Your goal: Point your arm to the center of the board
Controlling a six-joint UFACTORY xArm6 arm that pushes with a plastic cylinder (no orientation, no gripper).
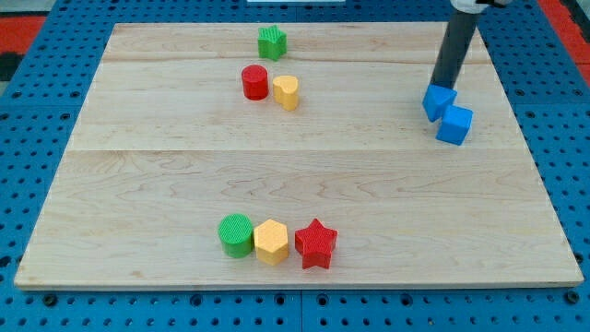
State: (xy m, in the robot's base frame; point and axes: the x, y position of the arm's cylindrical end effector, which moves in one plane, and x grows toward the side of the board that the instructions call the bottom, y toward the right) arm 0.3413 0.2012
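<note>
Our tool is a plain dark rod with nothing to open or close, and it holds nothing. My tip [444, 85] sits near the tabletop's [166, 184] far right corner, touching or just beside the upper of two blue blocks: a blue block [438, 100] directly below the tip and a blue cube [455, 124] against it toward the right edge.

The centre of the tabletop, our target, lies toward the view's left and somewhat toward the near edge from the tip. That middle stretch is bare wood.

We judge the path open. The red cylinder [255, 82] and yellow block [287, 92] sit near the far edge, with the green block [272, 42] behind them, all above the line we would take. The green cylinder [236, 234], yellow hexagon [271, 242] and red star [316, 243] line the near edge, well apart from the centre. The one caution is that the two blue blocks lie just below the tip, so a diagonal move could drag them; leaving leftward first looks safer.
</note>
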